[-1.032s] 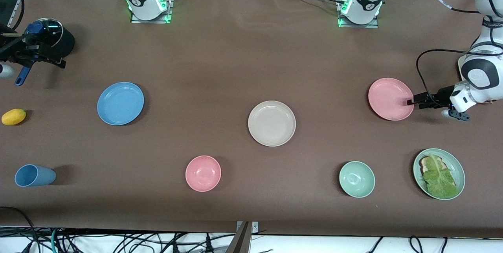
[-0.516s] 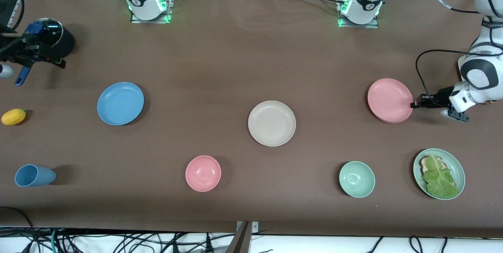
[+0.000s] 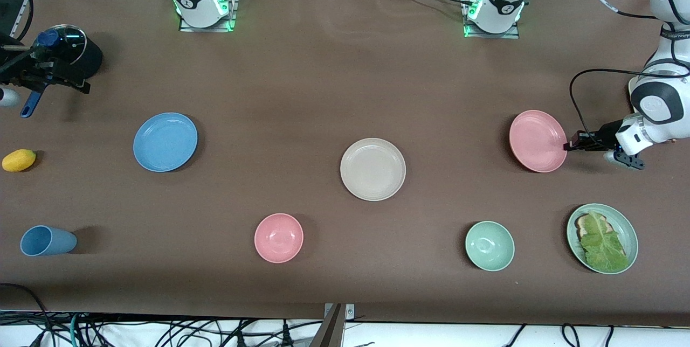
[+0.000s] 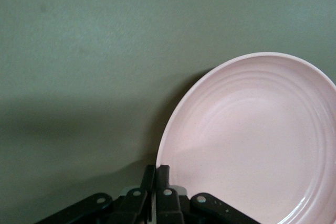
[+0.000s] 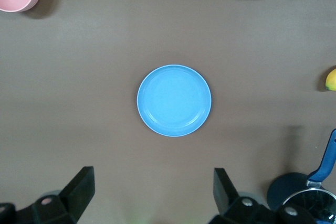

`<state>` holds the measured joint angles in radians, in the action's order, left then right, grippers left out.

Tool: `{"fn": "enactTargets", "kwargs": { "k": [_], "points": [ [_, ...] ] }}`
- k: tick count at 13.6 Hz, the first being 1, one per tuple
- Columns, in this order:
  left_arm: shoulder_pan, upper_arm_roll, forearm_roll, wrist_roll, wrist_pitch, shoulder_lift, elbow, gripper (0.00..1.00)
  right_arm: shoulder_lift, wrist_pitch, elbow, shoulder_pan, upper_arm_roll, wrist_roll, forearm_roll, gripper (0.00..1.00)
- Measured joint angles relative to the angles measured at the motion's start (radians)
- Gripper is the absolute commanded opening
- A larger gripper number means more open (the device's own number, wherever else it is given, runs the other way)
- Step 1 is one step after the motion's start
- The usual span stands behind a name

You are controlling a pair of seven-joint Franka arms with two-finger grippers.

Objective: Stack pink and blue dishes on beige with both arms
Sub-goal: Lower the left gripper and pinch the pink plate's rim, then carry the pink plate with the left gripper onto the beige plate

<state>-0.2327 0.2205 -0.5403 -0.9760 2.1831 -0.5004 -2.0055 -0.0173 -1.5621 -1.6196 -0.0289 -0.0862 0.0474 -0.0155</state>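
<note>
The blue plate lay flat toward the right arm's end, directly under the right gripper, whose jaws stood wide apart, holding nothing. The beige plate sat mid-table. The pink plate was tilted, its rim pinched between the left gripper's closed jaws.

A sky-blue plate lies flat at the middle left of the front frame, bare and upright. A cream-beige plate with a raised rim sits empty at the center. At the middle right, a pastel pink plate tilts, its rim pinched by the left gripper.
</note>
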Motion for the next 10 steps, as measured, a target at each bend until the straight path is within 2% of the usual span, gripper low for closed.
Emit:
{"fn": "enactTargets", "kwargs": {
  "k": [5,8,10],
  "points": [
    [0.080,-0.002,0.000,0.047,0.000,0.052,0.012,0.00,0.000,0.000,0.000,0.000,0.000,0.000,0.000,1.00],
    [0.162,-0.009,0.020,0.193,-0.001,0.093,0.013,0.00,0.000,0.000,0.000,0.000,0.000,0.000,0.000,1.00],
    [0.204,-0.039,0.045,0.316,-0.002,0.125,0.014,0.00,0.000,0.000,0.000,0.000,0.000,0.000,0.000,1.00]
  ]
}}
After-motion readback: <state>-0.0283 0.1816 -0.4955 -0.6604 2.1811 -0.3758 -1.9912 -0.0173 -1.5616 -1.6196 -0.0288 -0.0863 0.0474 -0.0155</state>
